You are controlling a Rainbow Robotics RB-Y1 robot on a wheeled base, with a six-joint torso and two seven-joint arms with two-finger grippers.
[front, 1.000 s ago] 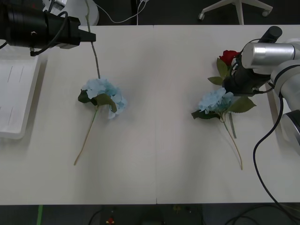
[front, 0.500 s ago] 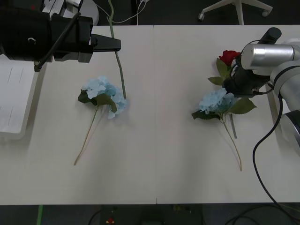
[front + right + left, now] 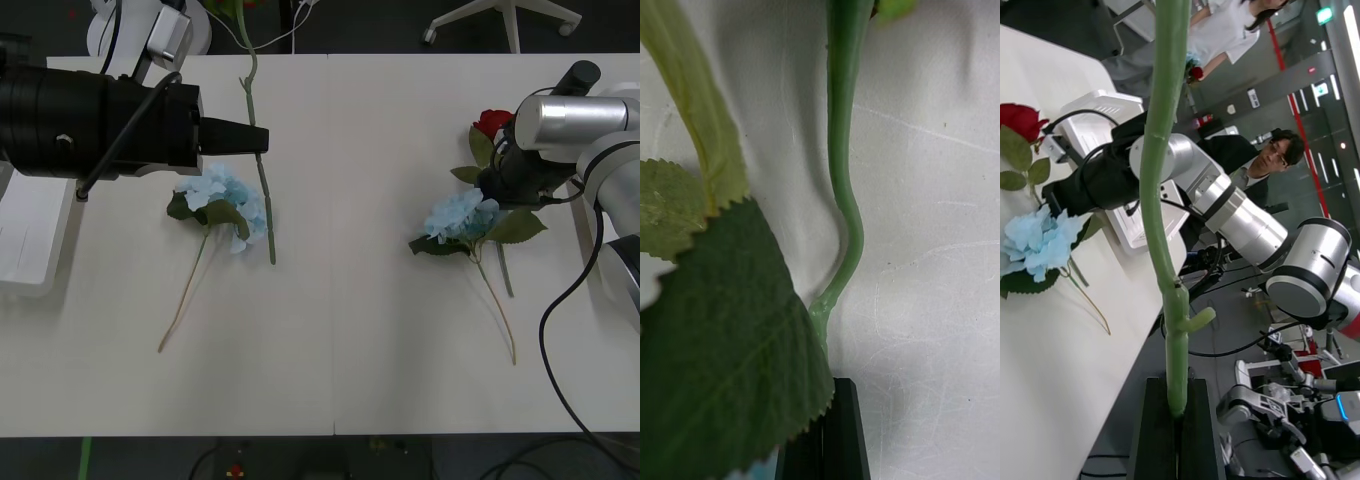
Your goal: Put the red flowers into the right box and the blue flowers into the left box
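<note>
Left end effector [image 3: 262, 139] is over the left half of the white surface [image 3: 350, 330], its black fingers pressed together on the thin green stem of one red flower [image 3: 256, 150]; the stem runs from past the far edge of the surface down beside a blue flower [image 3: 222, 205] lying flat, its tip near that cluster. The left wrist view confirms the clamp: the smooth, waxy stem with a small side nub [image 3: 1169, 247] rises from between the two black fingers. Right end effector [image 3: 497, 188] is low over the right side, at the second red flower [image 3: 491, 123], whose deep red bloom lies beyond the arm, beside another pale blue cluster [image 3: 458, 215] of many small papery petals with dark green leaves. The right wrist view gives what the front view hides: a kinked green stem [image 3: 842, 225] ends at the closed black fingertips, with a serrated, veined leaf [image 3: 722, 360] over part of them; whether the stem is actually gripped cannot be told. A shallow translucent white tray, the left box [image 3: 30, 225], sits at the left edge, partly covered by the left arm.
</note>
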